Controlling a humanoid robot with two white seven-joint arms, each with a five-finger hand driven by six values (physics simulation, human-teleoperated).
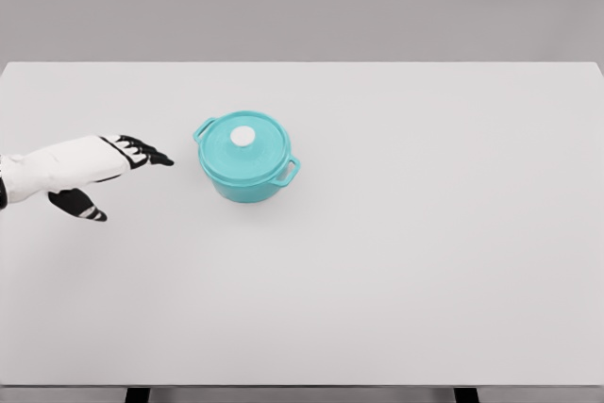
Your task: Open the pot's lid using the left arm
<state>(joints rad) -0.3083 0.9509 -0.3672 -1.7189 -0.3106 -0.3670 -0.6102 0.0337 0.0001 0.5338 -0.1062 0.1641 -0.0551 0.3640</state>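
A teal pot [247, 159] with two side handles stands on the white table [425, 261], left of the middle. Its teal lid [245, 143] sits closed on it, with a white round knob [243, 136] on top. My left hand [123, 162] comes in from the left edge, fingers stretched toward the pot and thumb hanging below. The hand is open and holds nothing. A gap of table lies between its fingertips [165, 160] and the pot's left handle [204, 128]. The right arm does not show.
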